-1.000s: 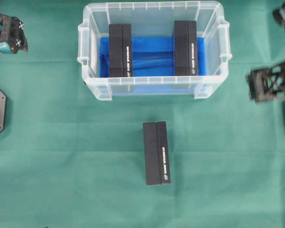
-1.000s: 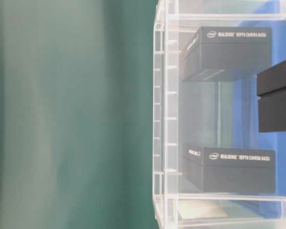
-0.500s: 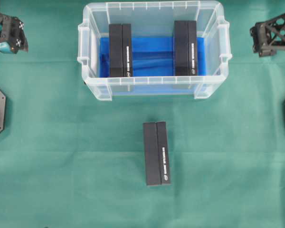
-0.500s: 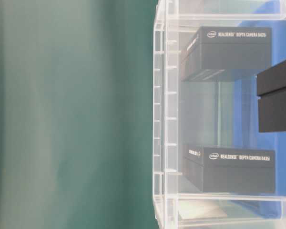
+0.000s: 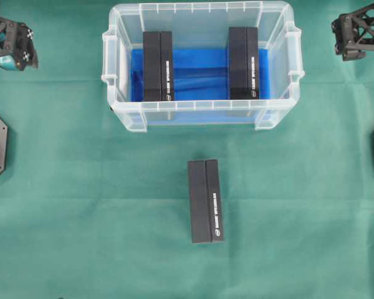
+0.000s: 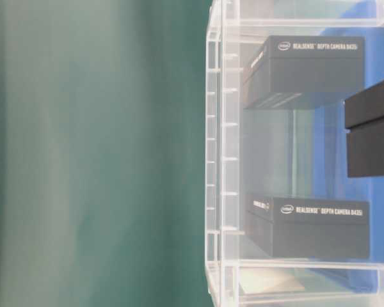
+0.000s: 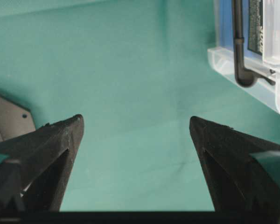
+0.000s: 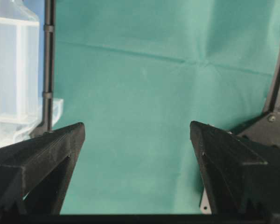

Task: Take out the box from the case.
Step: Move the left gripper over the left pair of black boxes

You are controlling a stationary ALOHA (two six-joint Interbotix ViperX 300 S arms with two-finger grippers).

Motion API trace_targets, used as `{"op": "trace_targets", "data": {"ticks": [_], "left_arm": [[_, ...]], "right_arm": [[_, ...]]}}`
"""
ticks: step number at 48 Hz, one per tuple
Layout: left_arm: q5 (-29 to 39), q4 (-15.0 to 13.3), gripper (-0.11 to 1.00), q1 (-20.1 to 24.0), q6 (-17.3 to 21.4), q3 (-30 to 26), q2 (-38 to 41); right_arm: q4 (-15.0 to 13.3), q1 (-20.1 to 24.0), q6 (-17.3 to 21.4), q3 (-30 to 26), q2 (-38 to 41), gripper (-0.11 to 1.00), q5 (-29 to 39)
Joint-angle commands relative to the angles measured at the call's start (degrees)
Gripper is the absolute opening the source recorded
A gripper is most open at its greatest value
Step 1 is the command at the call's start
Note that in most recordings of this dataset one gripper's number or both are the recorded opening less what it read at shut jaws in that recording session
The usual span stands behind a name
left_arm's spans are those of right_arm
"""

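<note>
Both my grippers are spread wide and hold nothing: my left gripper [image 5: 15, 53] hangs over bare cloth with the case [image 5: 202, 112] off to its side, and my right gripper [image 5: 355, 37] hangs on the case's far side, just beyond its handle. One box [image 5: 206, 200] already lies on the green cloth [image 5: 81, 205], well apart from both of them. Two boxes stand inside against the walls, the left one [image 5: 158, 66] and the right one [image 5: 244, 62]. I judge the tight gap beside each wall is the danger: a finger could catch the rim and drag or tip the case.
</note>
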Motion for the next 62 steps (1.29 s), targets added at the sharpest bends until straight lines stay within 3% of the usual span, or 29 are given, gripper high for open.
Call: {"op": "trace_targets", "data": {"ticks": [1,13,27,62], "left_arm": [[-0.2,0.2,0.95,0.0,0.2,-1.8,0.4],[-0.4,0.1,0.95,-1.5,-0.3,-4.5,4.2],[-0.5,0.1,0.95,-4.1,-1.2,-11.5,12.8],[0.1,0.4,0.95,-9.7,-4.4,-38.0,34.9]], "right_arm": [[0.1,0.0,-0.2,-1.3,-0.3,0.92,-0.4],[0.2,-0.1,-0.2,-1.4,-0.1,0.92,-1.2],[0.2,-0.1,-0.4,-1.4,0.4,0.92,-2.5],[-0.2,-0.1,-2.5,-1.1,1.1,0.92,-5.1]]}}
